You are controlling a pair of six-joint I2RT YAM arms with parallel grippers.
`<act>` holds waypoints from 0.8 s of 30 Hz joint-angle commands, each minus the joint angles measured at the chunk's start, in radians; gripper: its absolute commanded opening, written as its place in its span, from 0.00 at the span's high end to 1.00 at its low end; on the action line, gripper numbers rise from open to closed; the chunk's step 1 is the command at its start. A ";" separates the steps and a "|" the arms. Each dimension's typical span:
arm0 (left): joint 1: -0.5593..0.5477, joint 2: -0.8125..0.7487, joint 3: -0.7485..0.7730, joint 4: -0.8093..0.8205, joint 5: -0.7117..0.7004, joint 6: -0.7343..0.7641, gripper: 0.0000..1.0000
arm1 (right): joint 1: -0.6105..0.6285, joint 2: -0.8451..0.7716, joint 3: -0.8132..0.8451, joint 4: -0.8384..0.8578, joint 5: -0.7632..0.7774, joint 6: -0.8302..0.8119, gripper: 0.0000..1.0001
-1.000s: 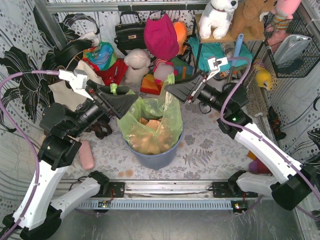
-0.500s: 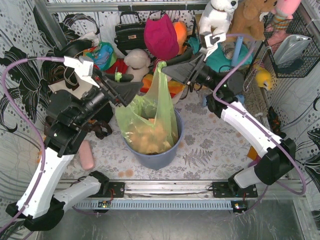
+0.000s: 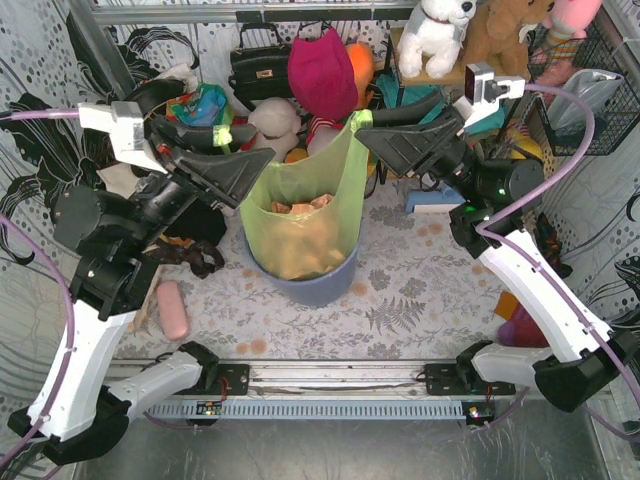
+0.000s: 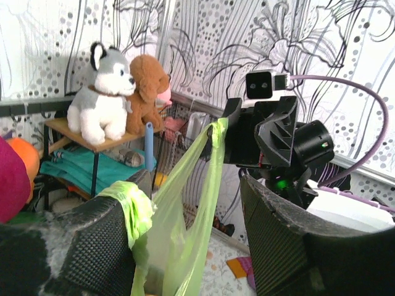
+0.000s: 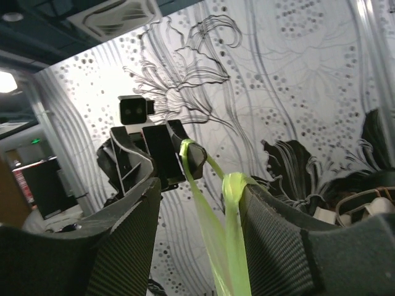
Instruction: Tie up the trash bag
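The trash bag (image 3: 300, 215) is thin light-green plastic with tan scraps showing through. It hangs stretched between both grippers, its bottom still inside the blue-grey bin (image 3: 315, 290). My left gripper (image 3: 250, 145) is open, and one bag handle (image 4: 129, 203) is hooked over a single finger. My right gripper (image 3: 356, 127) is open too, with the other handle (image 5: 233, 185) looped over one of its fingers. In the left wrist view the bag (image 4: 185, 234) runs up to the right gripper (image 4: 237, 132). In the right wrist view the green strip leads to the left gripper (image 5: 176, 154).
A pink oblong object (image 3: 173, 310) lies on the patterned table left of the bin. Behind the bin are a black handbag (image 3: 262, 65), a magenta hat (image 3: 322, 72) and plush toys (image 3: 440, 35) on a shelf. A wire basket (image 3: 585, 95) hangs at the right.
Both grippers have risen and moved apart, lifting the bag partly out of the bin and pulling its top taut. The right jaws have narrowed a little.
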 commanded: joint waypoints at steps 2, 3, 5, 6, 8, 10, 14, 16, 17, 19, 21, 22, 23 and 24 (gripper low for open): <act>-0.002 0.005 -0.095 0.086 -0.003 -0.028 0.31 | -0.006 -0.078 -0.121 -0.062 0.110 -0.106 0.47; -0.002 0.006 -0.107 0.097 0.000 -0.033 0.31 | -0.006 -0.095 -0.143 -0.092 0.123 -0.121 0.47; -0.002 0.011 -0.120 0.116 0.004 -0.041 0.31 | -0.005 -0.113 -0.161 -0.137 0.139 -0.150 0.47; -0.002 0.012 -0.120 0.119 0.005 -0.042 0.31 | -0.005 -0.119 -0.164 -0.163 0.140 -0.161 0.47; -0.002 0.019 -0.114 0.120 0.009 -0.038 0.32 | -0.005 -0.124 -0.159 -0.221 0.136 -0.185 0.45; -0.002 0.030 -0.099 0.111 0.015 -0.033 0.32 | -0.006 -0.128 -0.153 -0.270 0.132 -0.209 0.41; -0.002 0.047 -0.083 0.083 0.028 -0.021 0.32 | -0.006 -0.123 -0.140 -0.347 0.127 -0.240 0.36; -0.002 0.047 -0.081 0.057 0.007 -0.004 0.35 | -0.005 -0.114 -0.137 -0.348 0.119 -0.240 0.40; -0.002 0.046 -0.073 0.033 -0.011 0.010 0.37 | -0.006 -0.107 -0.135 -0.342 0.116 -0.237 0.43; -0.002 0.044 -0.055 -0.033 -0.057 0.048 0.43 | -0.005 -0.092 -0.127 -0.314 0.108 -0.231 0.48; -0.002 0.032 -0.048 -0.068 -0.109 0.076 0.46 | -0.006 -0.072 -0.100 -0.307 0.098 -0.229 0.51; -0.002 0.025 -0.046 -0.078 -0.124 0.089 0.46 | -0.006 -0.059 -0.088 -0.305 0.095 -0.229 0.51; -0.002 0.018 -0.042 -0.085 -0.134 0.098 0.46 | -0.005 -0.050 -0.075 -0.301 0.090 -0.229 0.51; -0.002 0.019 -0.035 -0.095 -0.141 0.106 0.46 | -0.006 -0.042 -0.063 -0.299 0.086 -0.229 0.51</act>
